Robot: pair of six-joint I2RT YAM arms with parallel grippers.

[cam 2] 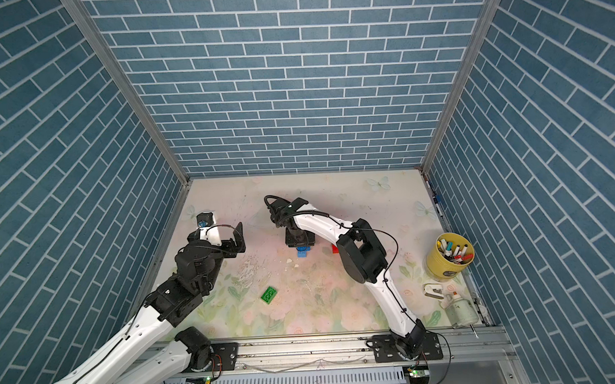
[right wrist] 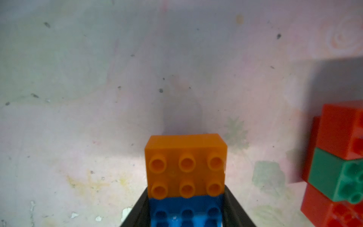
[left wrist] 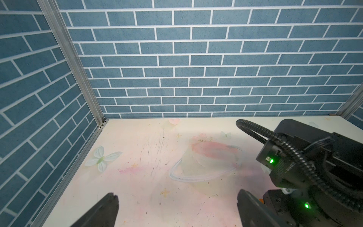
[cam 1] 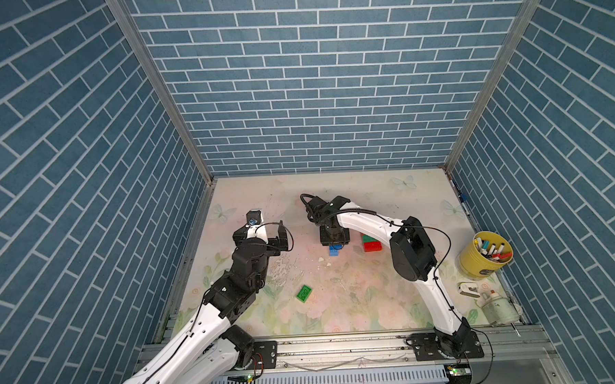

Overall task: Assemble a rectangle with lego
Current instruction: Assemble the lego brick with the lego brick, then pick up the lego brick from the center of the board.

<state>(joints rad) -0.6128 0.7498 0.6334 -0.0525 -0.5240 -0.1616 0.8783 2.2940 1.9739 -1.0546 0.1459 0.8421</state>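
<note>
Between blue brick walls, floral tabletop.

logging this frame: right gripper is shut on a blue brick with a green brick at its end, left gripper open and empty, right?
One slip: the brick adjoining the blue brick in the right gripper is an orange brick, not green, as the right wrist view shows. The left gripper is indeed open and empty.

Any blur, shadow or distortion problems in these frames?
Right wrist view: dim, soft; orange brick fairly sharp, blue brick nearest the lens blurred, heavy shadow beside the red-green stack. Left wrist view: crisp, green LED flares. Both top views: even light, walls splayed by wide-angle.
</note>
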